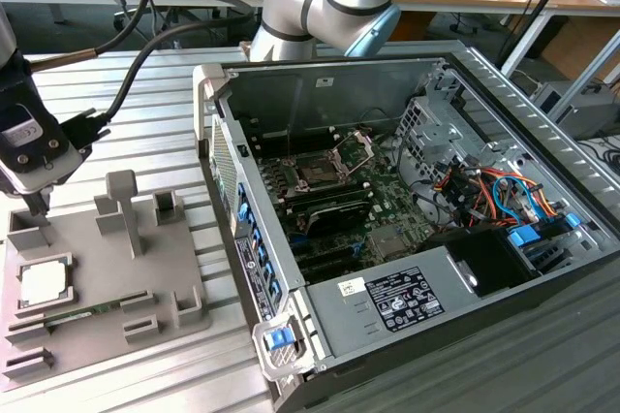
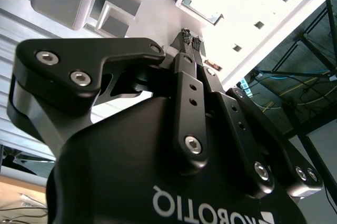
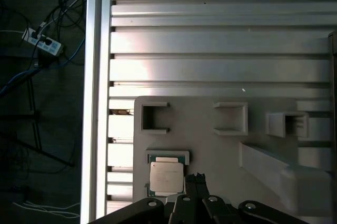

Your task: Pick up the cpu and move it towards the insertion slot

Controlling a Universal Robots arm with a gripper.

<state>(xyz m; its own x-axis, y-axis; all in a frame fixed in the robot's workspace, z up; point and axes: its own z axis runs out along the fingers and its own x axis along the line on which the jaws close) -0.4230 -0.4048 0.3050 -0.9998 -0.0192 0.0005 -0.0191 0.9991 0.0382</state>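
Note:
The cpu is a flat silvery square lying in a recess of the grey fixture plate, at the exterior view's left. My gripper hangs just above the plate's far corner, a little beyond the cpu. In the first wrist view the cpu lies right beside the gripper. The black fingers are pressed together with nothing between them. The insertion slot, a dark socket with a raised silver frame, sits on the board inside the open computer case.
A green memory stick lies on the plate in front of the cpu. Grey upright posts and brackets rise from the plate between the gripper and the case wall. Cables and drive bays fill the case's far side.

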